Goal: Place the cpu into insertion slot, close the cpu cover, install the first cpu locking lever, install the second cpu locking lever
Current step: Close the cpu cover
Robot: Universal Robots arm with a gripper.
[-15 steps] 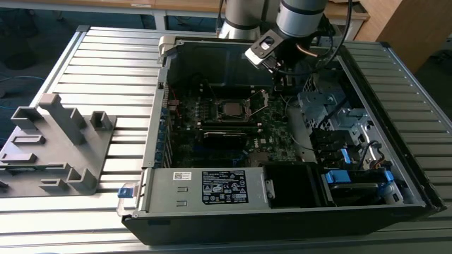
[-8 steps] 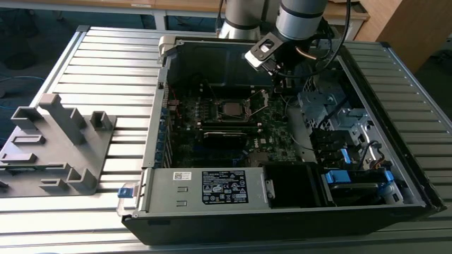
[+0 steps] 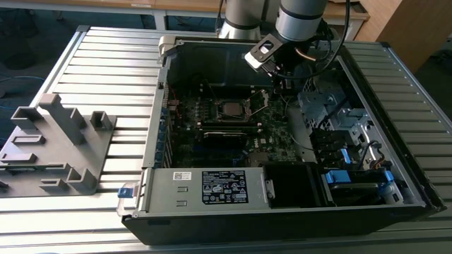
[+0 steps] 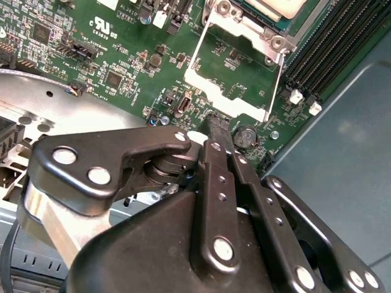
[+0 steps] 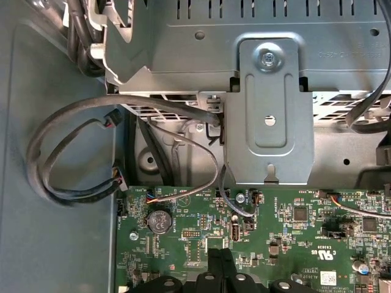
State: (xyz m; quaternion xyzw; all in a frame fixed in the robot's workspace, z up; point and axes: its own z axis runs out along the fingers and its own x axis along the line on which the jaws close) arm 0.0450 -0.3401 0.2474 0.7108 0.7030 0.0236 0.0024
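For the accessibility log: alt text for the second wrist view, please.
The black hand, shut, hangs over a green motherboard just short of the open silvery cpu cover; beyond it the cpu sits in the insertion slot.

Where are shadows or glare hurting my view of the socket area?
Exterior view: the case interior is dim around the cpu, while the table is brightly lit. Second wrist view: the cpu cover reflects bright but keeps its outline. First wrist view: the board is evenly lit, no glare.

The cpu cover [image 4: 204,82] is bare silvery metal, the tool [image 4: 219,128] matt black metal, the motherboard [image 4: 122,55] glossy green, the tabletop [image 3: 106,69] ribbed grey metal.
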